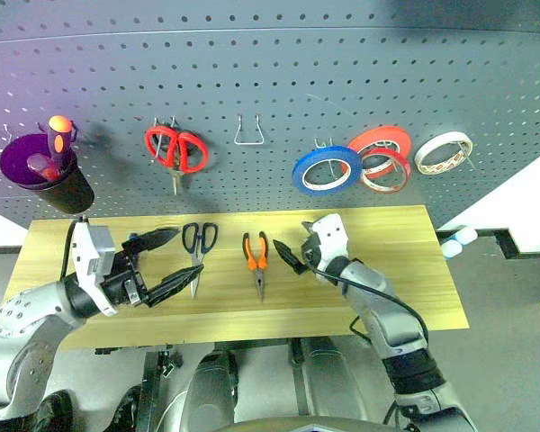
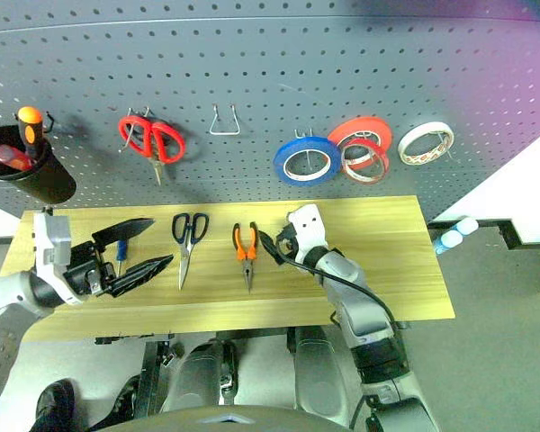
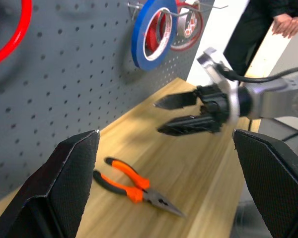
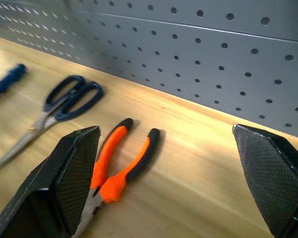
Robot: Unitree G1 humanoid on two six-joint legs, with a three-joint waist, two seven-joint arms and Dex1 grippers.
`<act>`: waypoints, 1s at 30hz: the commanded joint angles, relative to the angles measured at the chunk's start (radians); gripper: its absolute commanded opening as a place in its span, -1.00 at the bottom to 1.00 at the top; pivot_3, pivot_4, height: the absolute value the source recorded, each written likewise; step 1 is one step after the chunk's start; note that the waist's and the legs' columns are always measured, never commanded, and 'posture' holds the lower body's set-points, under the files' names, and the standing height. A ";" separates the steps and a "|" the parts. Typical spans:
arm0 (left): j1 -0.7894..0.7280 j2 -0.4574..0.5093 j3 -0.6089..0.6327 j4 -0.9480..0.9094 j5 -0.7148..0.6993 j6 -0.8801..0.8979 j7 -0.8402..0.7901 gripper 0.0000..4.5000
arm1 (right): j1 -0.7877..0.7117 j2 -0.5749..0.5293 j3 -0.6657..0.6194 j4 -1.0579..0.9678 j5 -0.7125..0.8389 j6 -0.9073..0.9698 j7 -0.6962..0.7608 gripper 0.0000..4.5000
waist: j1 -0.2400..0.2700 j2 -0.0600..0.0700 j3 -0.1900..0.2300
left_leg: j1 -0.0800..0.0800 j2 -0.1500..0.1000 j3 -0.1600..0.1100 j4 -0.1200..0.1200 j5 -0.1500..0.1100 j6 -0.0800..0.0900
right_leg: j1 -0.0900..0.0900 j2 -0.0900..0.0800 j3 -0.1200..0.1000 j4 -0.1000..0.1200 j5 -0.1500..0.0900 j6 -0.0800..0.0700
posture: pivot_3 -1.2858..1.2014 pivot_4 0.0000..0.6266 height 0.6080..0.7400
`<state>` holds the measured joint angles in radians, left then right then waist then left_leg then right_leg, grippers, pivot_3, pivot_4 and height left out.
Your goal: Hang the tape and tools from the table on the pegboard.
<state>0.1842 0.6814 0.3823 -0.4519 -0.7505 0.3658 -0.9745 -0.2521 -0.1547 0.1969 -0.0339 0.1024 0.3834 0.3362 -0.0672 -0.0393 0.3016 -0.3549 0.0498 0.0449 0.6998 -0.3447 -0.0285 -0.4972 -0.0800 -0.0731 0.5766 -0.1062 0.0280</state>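
Three tools remain on the bench (image 1: pixel 405 270); the blue tape (image 1: pixel 327 170) already hangs on the pegboard (image 1: pixel 270 90). My right end effector (image 1: pixel 293 255), jaws wide and empty, sits just beside the pliers (image 1: pixel 256 258). I should straddle both orange handles squarely before closing. My left end effector (image 1: pixel 162 263) hangs spread, empty too.

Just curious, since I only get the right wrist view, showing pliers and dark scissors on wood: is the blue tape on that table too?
Observer: No, the blue tape hangs on a pegboard hook, beside red-orange rolls.
Operator: Where is the other arm?
Observer: The left end effector hovers open over the table, left of the scissors.
Operator: Any free hook?
Observer: Yes, an empty wire hook sits between the red scissors and the blue tape.
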 commanded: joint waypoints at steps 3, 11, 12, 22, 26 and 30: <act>0.098 -0.005 0.083 -0.080 -0.043 -0.003 0.011 1.00 | -0.062 0.061 0.004 0.033 -0.068 0.256 -0.139 0.99 | 0.002 0.000 0.000 | 0.000 0.000 -0.001 0.000 0.000 0.000 | 0.000 0.000 0.000 0.000 0.000 0.000 | 0.04 -0.10 0.90; 0.130 -0.003 0.089 -0.116 -0.064 0.006 0.034 1.00 | -0.167 0.154 -0.039 0.052 -0.039 0.403 -0.173 0.99 | 0.009 0.002 0.002 | 0.000 0.000 -0.003 -0.001 0.000 0.000 | -0.004 0.001 -0.001 0.000 0.000 0.000 | 0.05 -0.03 0.90; 0.129 -0.001 0.088 -0.118 -0.067 0.008 0.038 1.00 | -0.173 0.160 -0.039 0.043 -0.034 0.412 -0.169 0.99 | 0.011 0.002 0.002 | -0.001 0.000 -0.003 -0.002 0.000 0.000 | -0.004 0.001 -0.001 0.000 -0.001 -0.001 | 0.05 -0.03 0.90; 0.109 0.010 0.079 -0.124 -0.081 0.026 0.047 1.00 | -0.210 0.266 -0.048 -0.024 0.019 0.586 -0.203 0.99 | 0.022 0.005 0.004 | -0.002 0.000 -0.003 -0.003 0.000 0.000 | -0.006 0.001 -0.001 0.000 -0.002 -0.001 | 0.04 0.01 0.90; 0.100 0.014 0.074 -0.125 -0.084 0.034 0.050 1.00 | -0.225 0.312 -0.033 -0.021 0.010 0.654 -0.249 0.99 | 0.022 0.006 0.005 | -0.002 0.000 -0.004 -0.003 0.000 0.000 | -0.007 0.001 -0.002 0.000 -0.003 -0.001 | 0.03 0.01 0.90; 0.087 0.017 0.071 -0.136 -0.090 0.049 0.061 1.00 | -0.231 0.345 0.003 -0.017 -0.006 0.692 -0.290 0.99 | 0.021 0.007 0.006 | -0.004 0.000 -0.004 -0.005 0.000 0.000 | -0.009 0.001 -0.002 0.000 -0.003 -0.001 | 0.03 0.02 0.90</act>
<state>0.2676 0.6872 0.4450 -0.5543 -0.8195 0.4098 -0.9169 -0.4657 0.1462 0.1836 -0.0170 0.1054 1.0639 0.0645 -0.0458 -0.0323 0.3076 -0.3587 0.0502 0.0410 0.6946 -0.3449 -0.0283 -0.5059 -0.0793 -0.0752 0.5761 -0.1100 0.0268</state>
